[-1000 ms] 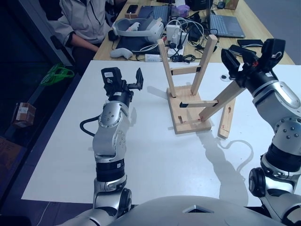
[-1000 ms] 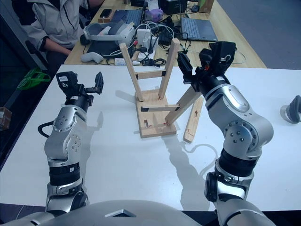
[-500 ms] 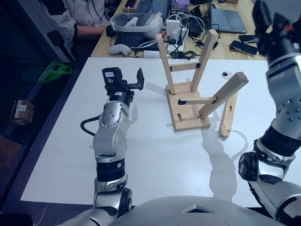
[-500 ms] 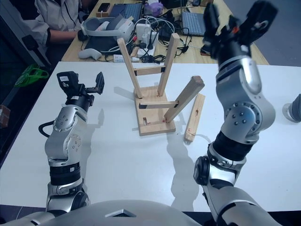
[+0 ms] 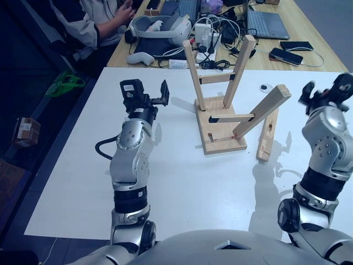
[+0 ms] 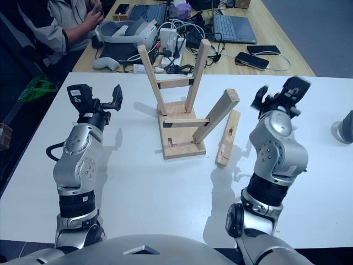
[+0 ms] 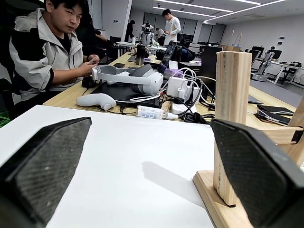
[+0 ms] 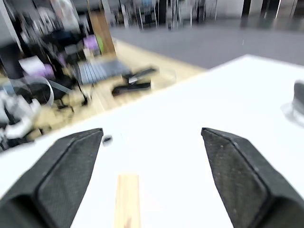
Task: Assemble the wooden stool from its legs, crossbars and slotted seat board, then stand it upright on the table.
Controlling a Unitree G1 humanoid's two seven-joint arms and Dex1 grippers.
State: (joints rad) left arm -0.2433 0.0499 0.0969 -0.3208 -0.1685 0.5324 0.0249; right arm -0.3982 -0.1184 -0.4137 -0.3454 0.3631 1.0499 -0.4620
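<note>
The loose leg (image 5: pixel 266 138) is seen flat on the desk (image 5: pixel 182 182) beside the seat board (image 5: pixel 226 144), long axis roughly twelve-to-six, at eight o'clock from the nearer right pincer (image 5: pixel 326 91), which is spread wide and empty.

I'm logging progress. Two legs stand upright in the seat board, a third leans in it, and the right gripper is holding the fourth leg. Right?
Not quite: the right gripper is open and holds nothing, as the right wrist view shows. The fourth leg lies flat on the table beside the seat board. The rest is right.
</note>
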